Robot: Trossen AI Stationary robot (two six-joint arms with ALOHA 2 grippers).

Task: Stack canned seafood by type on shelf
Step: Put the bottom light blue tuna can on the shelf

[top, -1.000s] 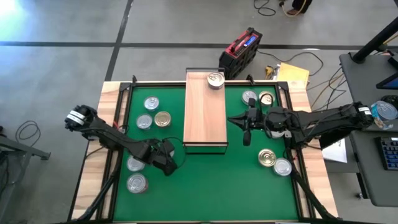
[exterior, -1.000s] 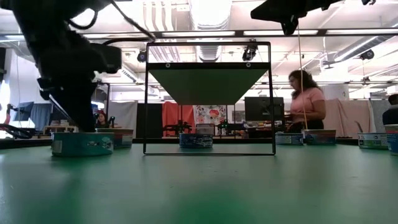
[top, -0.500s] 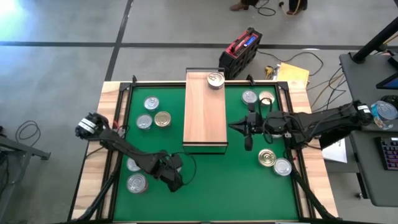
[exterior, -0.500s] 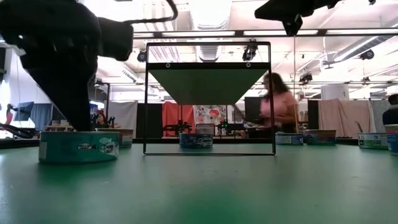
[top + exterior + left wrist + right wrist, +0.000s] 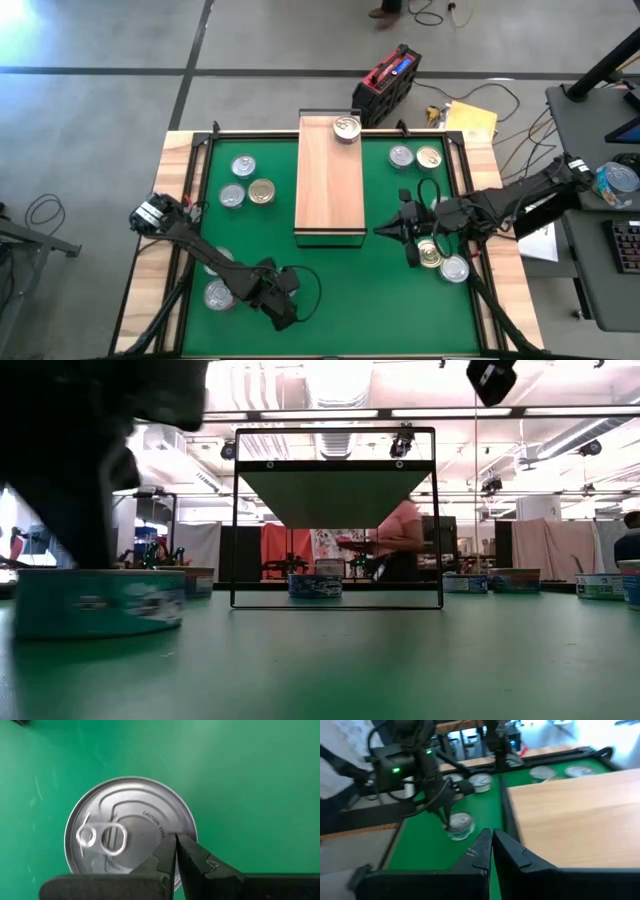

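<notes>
A: Where is the left pincer [image 5: 175,851]?
B: Its fingers are pressed together, gripping nothing, tips down on a silver-lidded can [image 5: 131,831] at the green mat's [image 5: 350,290] near left.
A: And the right pincer [image 5: 408,243]?
B: Closed too and empty, raised just off the shelf's [image 5: 330,180] near right corner. One can [image 5: 347,127] sits at the shelf's far end.

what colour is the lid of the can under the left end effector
Silver, with a pull ring; the can shows best in the left wrist view.
</notes>
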